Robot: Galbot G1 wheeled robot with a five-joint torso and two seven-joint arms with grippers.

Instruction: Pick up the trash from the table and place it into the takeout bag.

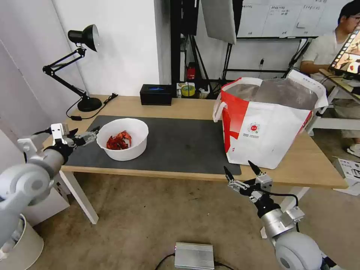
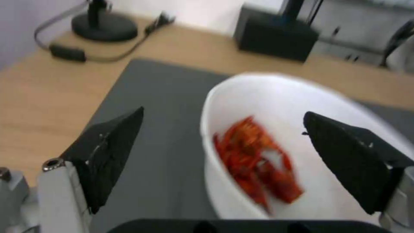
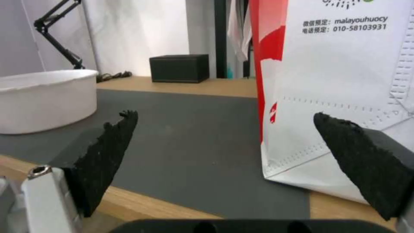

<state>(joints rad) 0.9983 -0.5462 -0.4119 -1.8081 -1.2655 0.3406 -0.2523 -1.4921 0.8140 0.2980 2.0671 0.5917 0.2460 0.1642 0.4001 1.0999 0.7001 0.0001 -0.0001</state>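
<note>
The bowl [image 1: 122,138] was white, round and thin-walled, with a heap of red shells [image 1: 119,140] lying loose in its bottom. It stood upright on the dark mat [image 1: 176,144], directly ahead of the left gripper [image 1: 94,134].

In the left wrist view the left gripper [image 2: 222,124] was wide open and held nothing. One fingertip [image 2: 123,129] stood outside the near wall and the other fingertip [image 2: 328,129] stood over the inside, so the rim [image 2: 207,106] lay between them. Contact with the wall could not be confirmed.

Risks, judged from this position:
- A grip on one wall only would load the bowl off-centre. The bowl could tilt in the lift and spill shells onto the mat.
- The thin wall could flex or slip between the pads if the closure came high on the rim.
- A forward push ahead of closure could slide the bowl along the mat, away from the gripper.

The bag [image 1: 268,120] stood open-mouthed, well to the far side of the bowl from the left gripper. Its rim stood much higher than the bowl, so a low carry could strike its side.

The right gripper [image 1: 242,170] hung wide open and empty, a little higher than the tabletop near the bag's base.
</note>
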